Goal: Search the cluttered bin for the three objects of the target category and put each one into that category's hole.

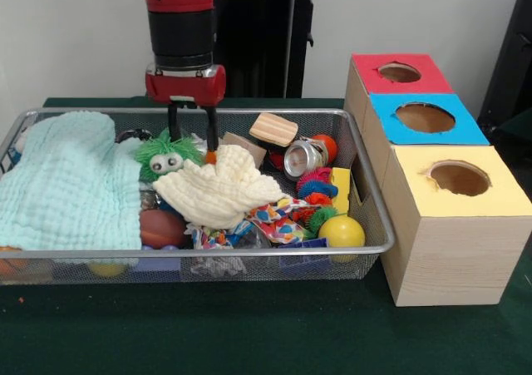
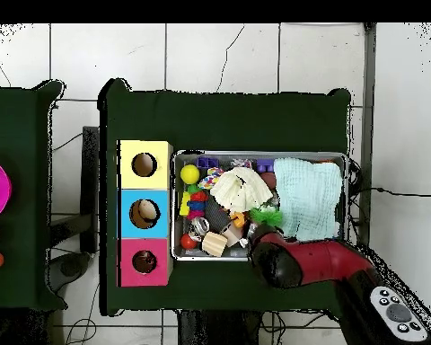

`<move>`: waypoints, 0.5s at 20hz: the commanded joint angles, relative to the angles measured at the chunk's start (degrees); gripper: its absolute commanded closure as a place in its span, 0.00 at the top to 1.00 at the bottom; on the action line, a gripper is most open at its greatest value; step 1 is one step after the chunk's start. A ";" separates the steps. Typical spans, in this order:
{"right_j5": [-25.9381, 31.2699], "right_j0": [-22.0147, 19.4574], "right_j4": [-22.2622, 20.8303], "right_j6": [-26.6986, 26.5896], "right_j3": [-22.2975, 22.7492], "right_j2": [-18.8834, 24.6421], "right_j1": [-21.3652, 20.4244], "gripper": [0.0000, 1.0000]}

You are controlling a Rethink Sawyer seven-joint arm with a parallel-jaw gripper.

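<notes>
Front view | end effector (image 1: 192,132) is hanging open inside the wire bin (image 1: 378,217), fingers straddling nothing, just behind the green fuzzy toy (image 1: 169,155) | cream cloth (image 1: 218,190) is lying mid-bin | holed boxes (image 1: 449,217) are sitting beside the bin on the table (image 1: 266,333)

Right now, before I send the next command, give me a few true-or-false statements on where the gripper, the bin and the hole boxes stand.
1. The gripper hangs over the wire bin with its fingers apart. True.
2. The gripper holds the yellow ball. False: the ball lies in the bin's corner nearest the boxes, far from the fingers.
3. The blue box stands between the red box and the yellow box. True.
4. The mint cloth covers the end of the bin nearest the boxes. False: it covers the end farthest from them.
5. The green furry toy lies just below the fingers. True.
</notes>
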 commanded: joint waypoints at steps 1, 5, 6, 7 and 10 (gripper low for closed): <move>13.10 -5.18 -2.57 -24.07 -3.54 15.06 -1.44 1.00; 17.73 -8.23 -1.15 -27.50 -3.69 18.88 -3.15 1.00; 18.80 -9.06 -0.92 -28.44 -3.86 19.80 -3.36 1.00; 19.75 -9.99 -0.73 -29.34 -4.03 20.75 -3.40 1.00; 22.45 -12.50 -0.20 -31.99 -4.61 23.34 -3.49 1.00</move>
